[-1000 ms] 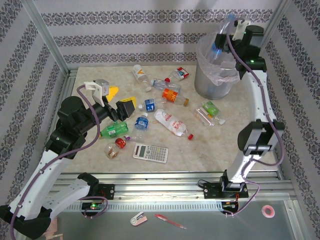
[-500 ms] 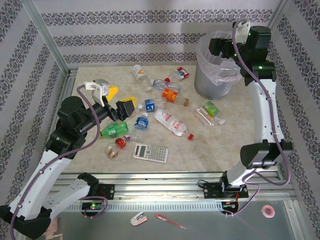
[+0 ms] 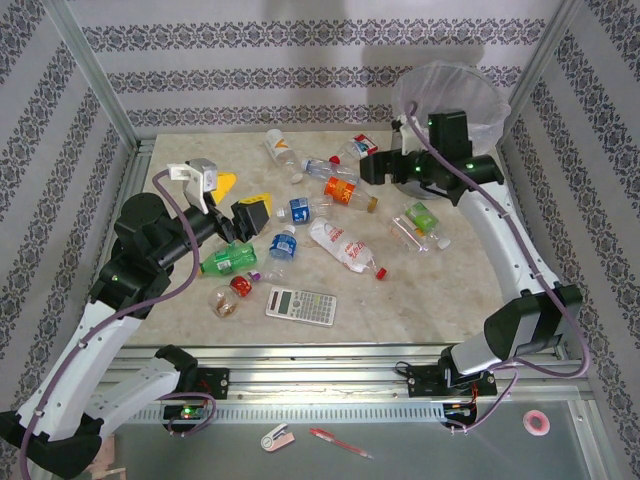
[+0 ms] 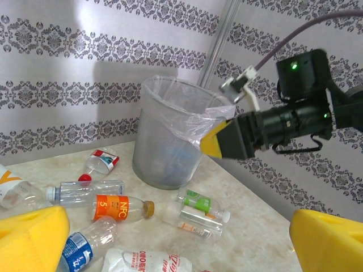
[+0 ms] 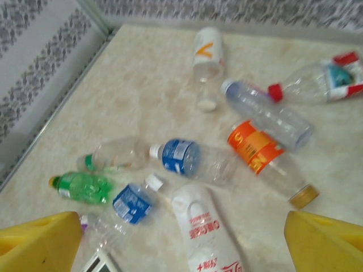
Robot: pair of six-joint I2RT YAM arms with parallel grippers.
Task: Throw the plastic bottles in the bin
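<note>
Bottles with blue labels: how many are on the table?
2. The far blue-label bottle lies mid-table beside the orange-label bottle; the near blue-label bottle lies next to the green bottle. More could be hidden inside the bin.

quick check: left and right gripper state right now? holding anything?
Left gripper: open, holding nothing.
Right gripper: open, holding nothing.
</note>
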